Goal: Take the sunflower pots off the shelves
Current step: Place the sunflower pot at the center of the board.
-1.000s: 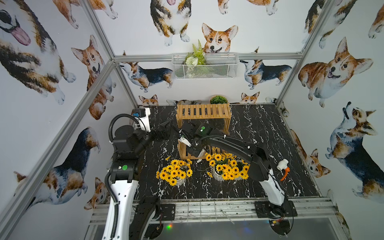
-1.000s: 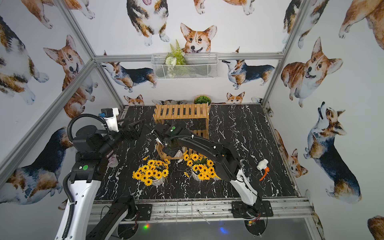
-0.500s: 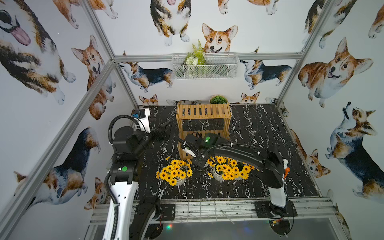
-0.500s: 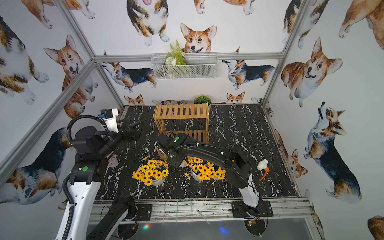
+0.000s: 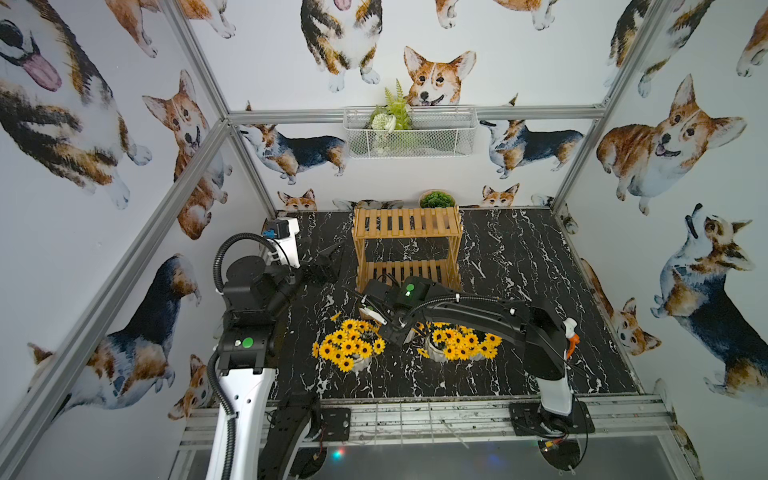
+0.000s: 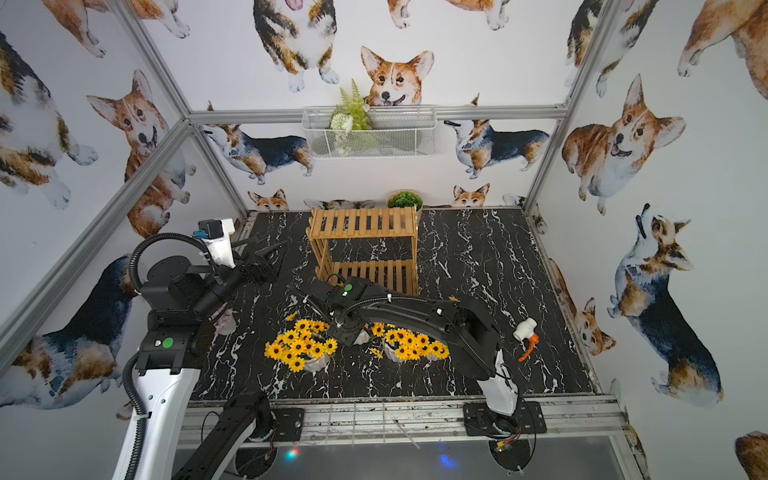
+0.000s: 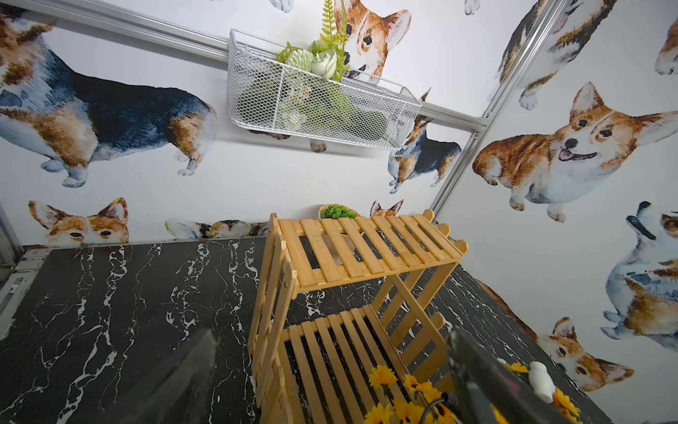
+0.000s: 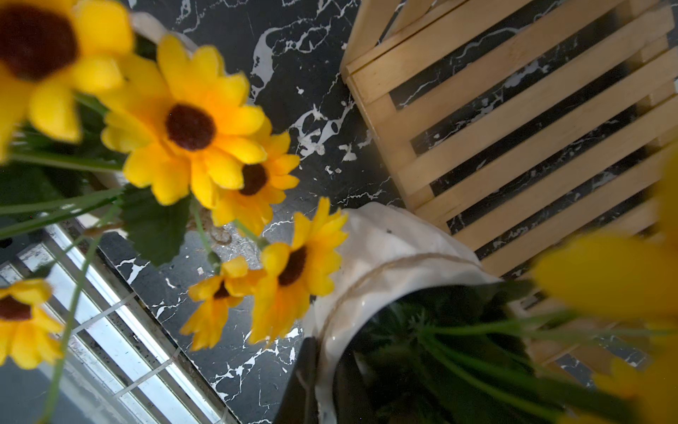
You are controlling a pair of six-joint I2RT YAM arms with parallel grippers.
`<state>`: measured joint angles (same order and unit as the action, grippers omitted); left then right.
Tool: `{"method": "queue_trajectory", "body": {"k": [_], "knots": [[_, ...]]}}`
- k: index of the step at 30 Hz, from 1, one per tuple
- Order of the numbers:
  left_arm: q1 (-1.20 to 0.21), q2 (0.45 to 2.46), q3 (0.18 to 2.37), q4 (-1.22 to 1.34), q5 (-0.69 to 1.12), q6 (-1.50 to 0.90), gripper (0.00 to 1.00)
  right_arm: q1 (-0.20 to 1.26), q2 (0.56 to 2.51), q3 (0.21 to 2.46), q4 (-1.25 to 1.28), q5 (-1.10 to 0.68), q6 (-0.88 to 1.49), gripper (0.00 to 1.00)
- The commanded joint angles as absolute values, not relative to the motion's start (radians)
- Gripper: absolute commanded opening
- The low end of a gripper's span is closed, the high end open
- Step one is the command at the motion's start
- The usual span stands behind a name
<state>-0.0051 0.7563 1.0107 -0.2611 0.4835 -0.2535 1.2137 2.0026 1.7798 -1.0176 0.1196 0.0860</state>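
- Sunflower pots (image 5: 348,351) are standing in two bunches on the black marble table (image 5: 519,249), near its front edge.
- Between the bunches, the right gripper (image 8: 324,383) is pinching the white rim of a held sunflower pot (image 8: 385,249), with one jaw inside and one outside.
- Further back on the left side, the left gripper (image 7: 330,336) is hovering with jaws spread wide, gripping nothing and facing the shelves (image 5: 407,222).
- Behind the shelves a bowl of greenery (image 5: 436,200) is sitting, and a wire basket (image 5: 436,141) is hanging on the back wall.

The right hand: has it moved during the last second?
Yes. The right hand has drawn back from the two-tier light wooden slat shelves, toward the black marbled table's front edge.
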Motion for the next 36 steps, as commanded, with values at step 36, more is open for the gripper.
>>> {"method": "queue_trajectory", "body": {"k": [36], "knots": [[-0.008,0.740,0.989,-0.250,0.472,-0.241,1.00,1.279,2.052,1.725,-0.972,0.086,0.143,0.15]]}}
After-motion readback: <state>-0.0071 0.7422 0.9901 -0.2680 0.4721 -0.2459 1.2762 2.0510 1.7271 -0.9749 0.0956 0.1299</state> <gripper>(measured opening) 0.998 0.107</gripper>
